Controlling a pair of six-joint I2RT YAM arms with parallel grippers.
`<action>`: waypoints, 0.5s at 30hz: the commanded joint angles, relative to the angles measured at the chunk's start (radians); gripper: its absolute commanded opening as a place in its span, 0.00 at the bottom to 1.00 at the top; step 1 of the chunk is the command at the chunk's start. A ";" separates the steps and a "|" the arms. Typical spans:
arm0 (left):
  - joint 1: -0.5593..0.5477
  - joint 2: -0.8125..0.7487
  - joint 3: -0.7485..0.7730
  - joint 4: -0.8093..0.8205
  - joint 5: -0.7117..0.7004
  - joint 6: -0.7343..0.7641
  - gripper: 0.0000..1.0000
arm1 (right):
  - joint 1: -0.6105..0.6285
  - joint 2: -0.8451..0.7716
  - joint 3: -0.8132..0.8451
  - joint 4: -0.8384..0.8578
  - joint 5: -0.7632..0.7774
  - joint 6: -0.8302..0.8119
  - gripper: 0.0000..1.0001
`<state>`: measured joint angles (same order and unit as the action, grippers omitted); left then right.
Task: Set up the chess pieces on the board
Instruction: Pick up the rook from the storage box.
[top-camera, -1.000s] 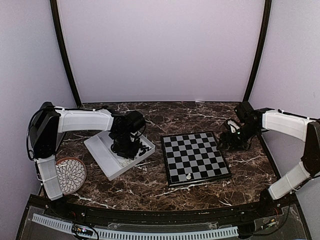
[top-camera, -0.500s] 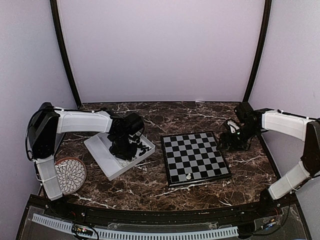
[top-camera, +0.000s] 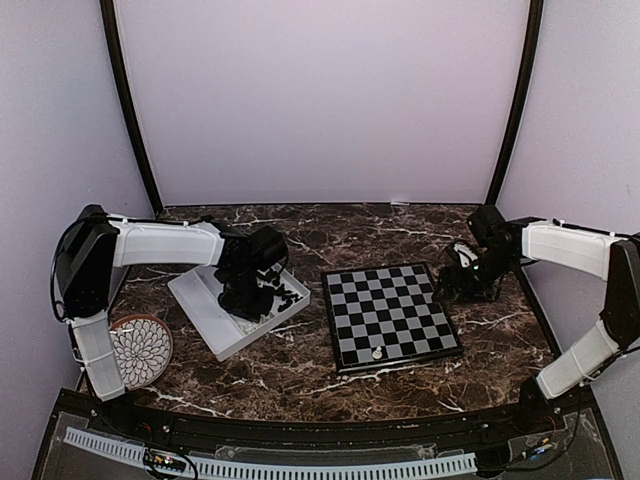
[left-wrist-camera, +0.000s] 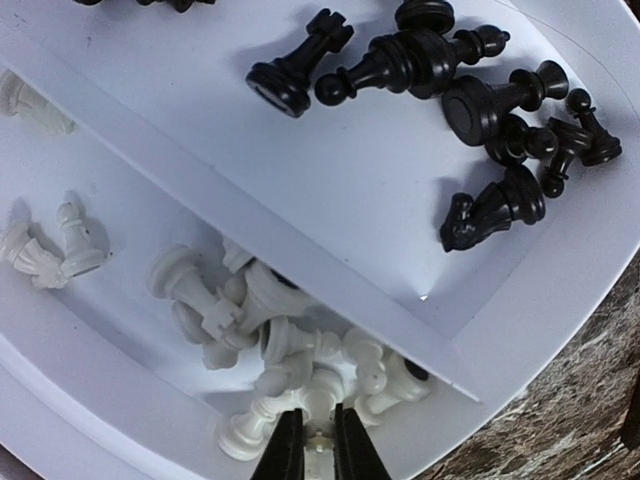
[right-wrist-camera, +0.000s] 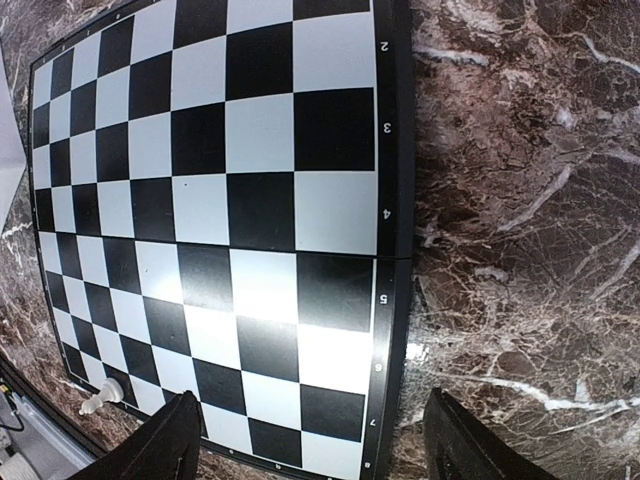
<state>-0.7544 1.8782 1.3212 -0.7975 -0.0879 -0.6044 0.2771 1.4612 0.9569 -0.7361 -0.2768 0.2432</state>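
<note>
Left gripper (left-wrist-camera: 318, 420) is pinching a white chess piece (left-wrist-camera: 319, 438) in the tray (left-wrist-camera: 560, 300), bottom centre; right gripper (right-wrist-camera: 310, 445) is hovering open over the chessboard (right-wrist-camera: 260, 200)

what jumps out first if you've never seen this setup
The board at mid-table is nearly bare, with a lone white piece near its near edge. To its left, a white tray holds black pieces and white pieces in separate compartments, where the left pincer nips a white figure from the heap; the right pincer hangs open at the board's right edge.
</note>
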 joint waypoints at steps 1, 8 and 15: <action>0.005 -0.090 0.013 -0.087 -0.023 0.023 0.07 | 0.006 0.003 0.012 0.018 -0.007 -0.008 0.78; -0.006 -0.202 0.082 -0.120 -0.007 0.073 0.06 | 0.008 0.009 0.021 0.020 -0.009 -0.006 0.78; -0.158 -0.162 0.182 0.006 0.081 0.223 0.06 | 0.008 0.020 0.032 0.017 -0.012 -0.010 0.78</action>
<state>-0.8124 1.7012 1.4578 -0.8593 -0.0673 -0.4911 0.2771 1.4700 0.9600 -0.7341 -0.2771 0.2428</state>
